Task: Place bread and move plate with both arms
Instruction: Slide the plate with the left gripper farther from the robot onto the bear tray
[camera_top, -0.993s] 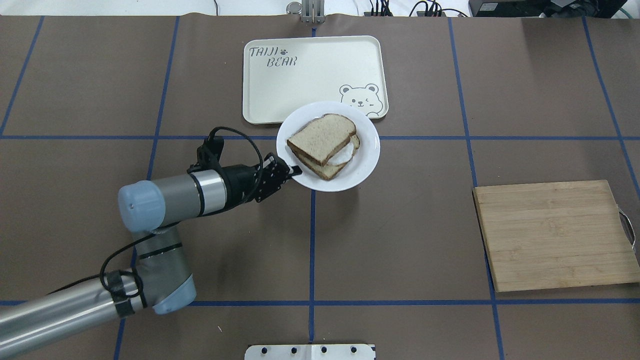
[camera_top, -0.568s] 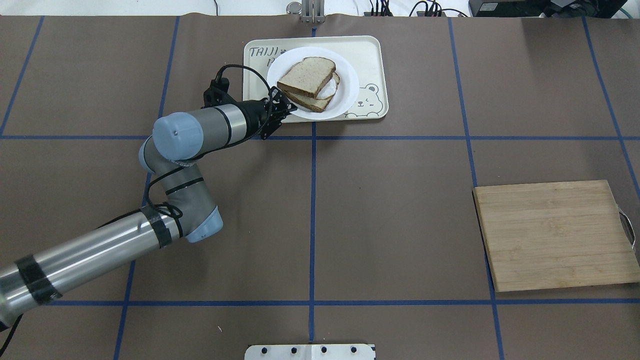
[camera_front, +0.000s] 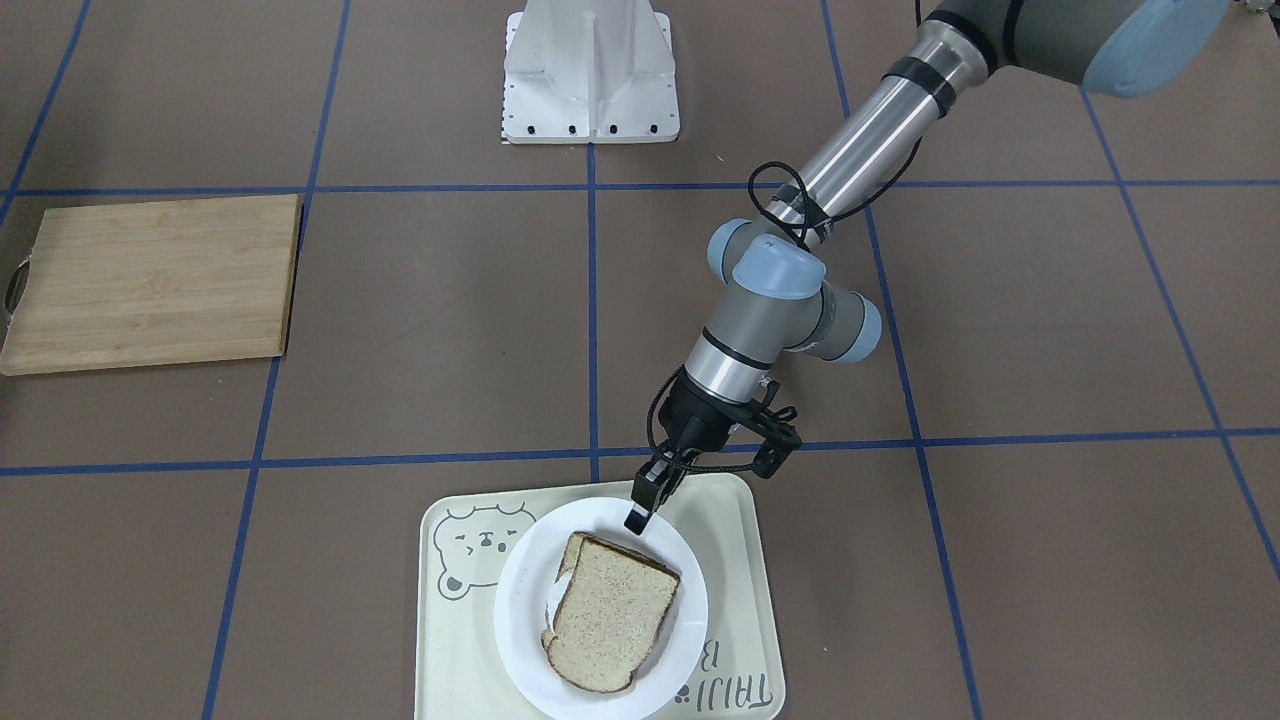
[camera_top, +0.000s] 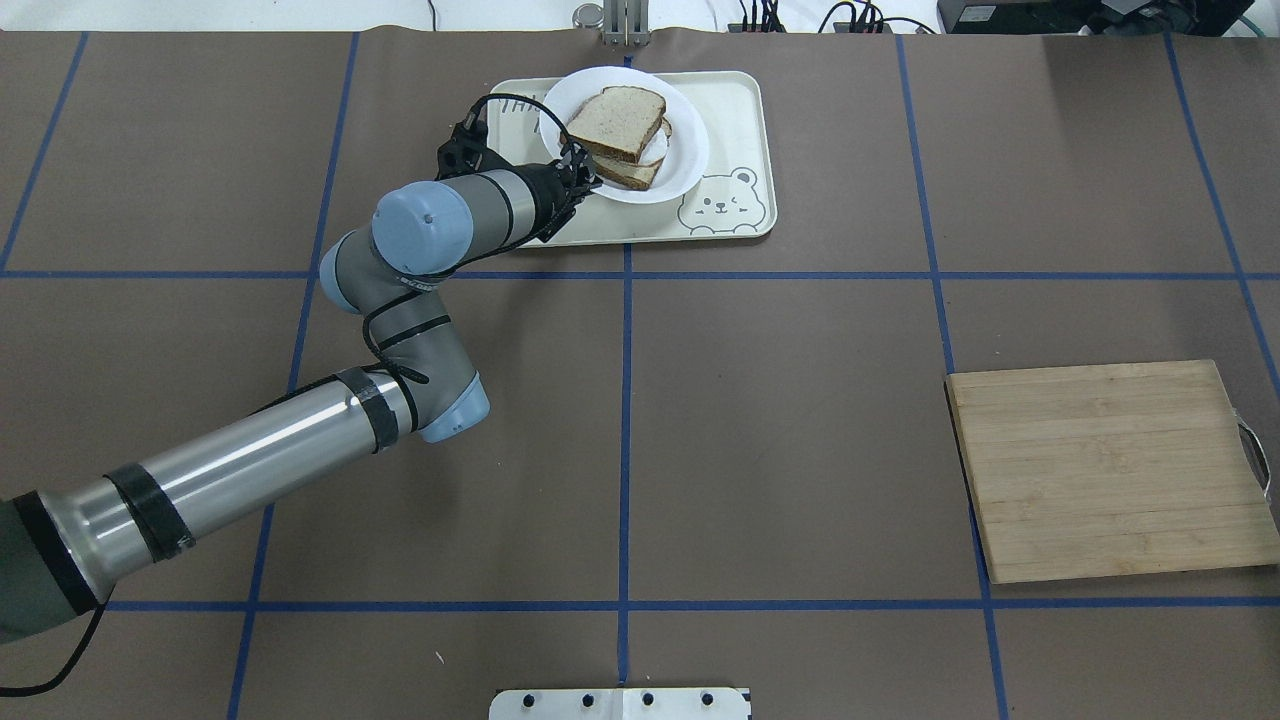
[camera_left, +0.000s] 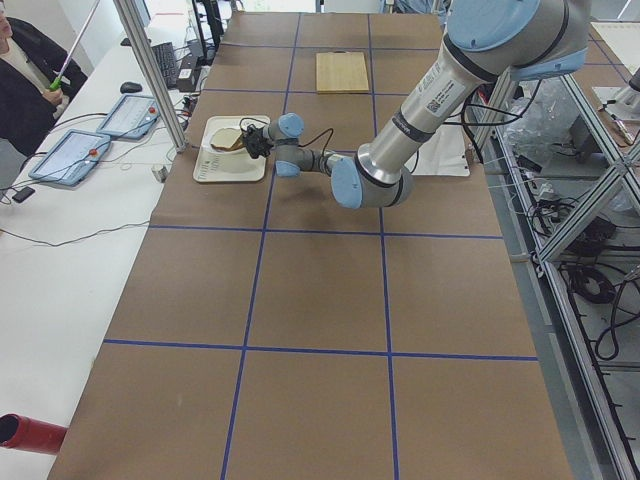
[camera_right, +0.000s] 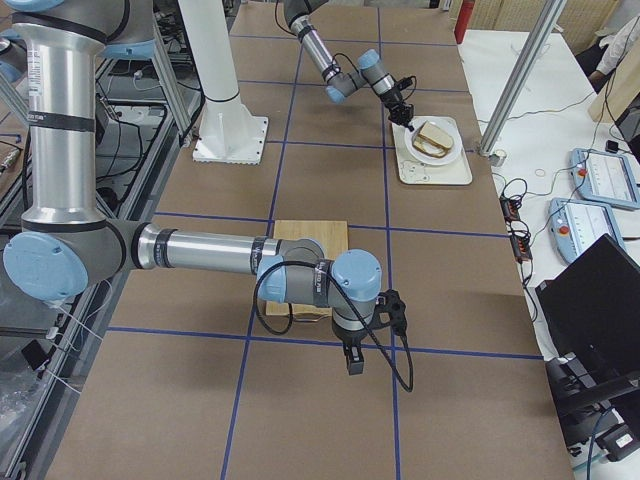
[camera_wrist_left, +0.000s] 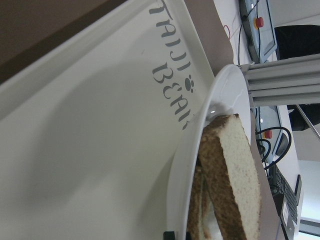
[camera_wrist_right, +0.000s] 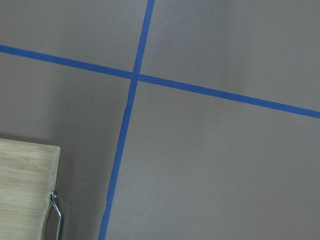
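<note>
The round white plate (camera_top: 686, 150) hangs over the far part of the cream bear tray (camera_top: 730, 110). The plain bread (camera_top: 617, 120) lies on top of a second slice with egg white (camera_top: 628, 176). My left gripper (camera_top: 590, 180) is just starting to open on the plate's near-left rim; it also shows in the front view (camera_front: 637, 517), with the plate (camera_front: 520, 600) and the bread (camera_front: 608, 620). The left wrist view shows the plate rim (camera_wrist_left: 220, 100), the bread's edge (camera_wrist_left: 235, 185) and the tray (camera_wrist_left: 100, 150). My right gripper (camera_right: 352, 365) hangs near the table's front; I cannot tell whether it is open or shut.
A bamboo cutting board (camera_top: 1110, 470) with a metal handle lies at the right; it also shows in the front view (camera_front: 150, 280). The robot's white base (camera_front: 590, 70) stands at the near table edge. Blue tape lines cross the brown table cover.
My left arm has carried the plate with the bread away from me, from in front of the tray to over the tray's far part. Its grip on the rim is just starting to loosen.
</note>
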